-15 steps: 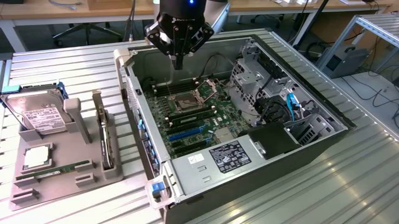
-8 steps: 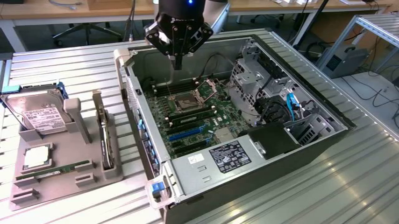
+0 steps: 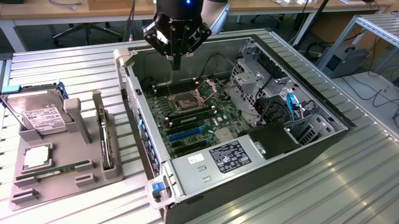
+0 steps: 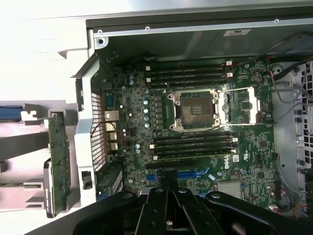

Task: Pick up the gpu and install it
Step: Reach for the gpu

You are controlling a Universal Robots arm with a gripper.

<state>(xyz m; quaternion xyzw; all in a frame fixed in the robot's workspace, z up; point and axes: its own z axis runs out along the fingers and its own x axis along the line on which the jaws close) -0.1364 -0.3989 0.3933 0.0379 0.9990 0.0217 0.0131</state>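
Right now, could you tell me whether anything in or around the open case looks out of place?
Nothing looks spilled or damaged. The CPU socket stands open and empty, its load plate swung aside; the gpu sits on edge in its holder beside the case.

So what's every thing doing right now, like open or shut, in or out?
hand, shut, empty, above the computer case.
gpu, standing on edge in the grey holder, not installed.
computer case, side open.
processor socket, cover flipped open.
hard drive, propped in the grey holder, outside the computer case.
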